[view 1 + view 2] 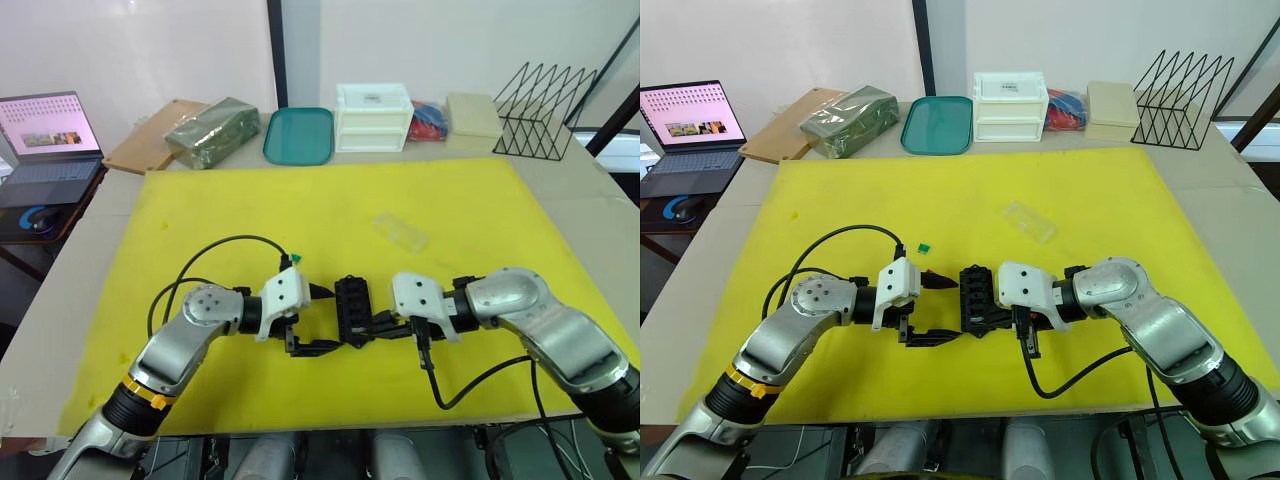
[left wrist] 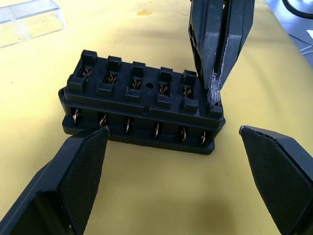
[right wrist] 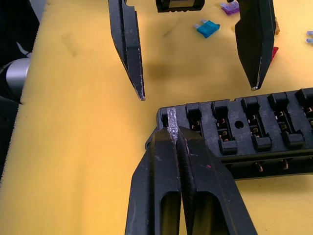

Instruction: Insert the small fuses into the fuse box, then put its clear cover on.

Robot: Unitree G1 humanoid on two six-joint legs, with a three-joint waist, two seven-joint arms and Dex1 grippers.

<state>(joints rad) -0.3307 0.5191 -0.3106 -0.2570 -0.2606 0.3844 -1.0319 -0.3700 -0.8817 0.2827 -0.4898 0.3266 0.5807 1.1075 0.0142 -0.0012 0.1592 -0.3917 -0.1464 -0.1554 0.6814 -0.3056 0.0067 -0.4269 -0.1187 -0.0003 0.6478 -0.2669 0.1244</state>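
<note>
- Pinching a clear grey fuse (image 3: 172,119) between closed fingers, the right gripper (image 3: 177,139) holds it at the end slot of the fuse box (image 3: 244,129), in the lower centre of the right wrist view; the blade looks lined up with that corner slot, probably so it can be pushed straight in.
- Spread wide and holding nothing, the left gripper (image 2: 171,171) has its fingers either side of the box, likely to brace it against the push.
- Sitting low in the centre of the left eye view on the yellow mat (image 1: 300,200), the box lies between both grippers, and every slot I can see is unfilled.
- Loose fuses wait past the box at the top of the right wrist view: a teal fuse (image 3: 208,28) and a purple fuse (image 3: 231,7).
- Lying right of centre on the mat, well apart, the clear cover (image 1: 401,231) stays out of the way for last.
</note>
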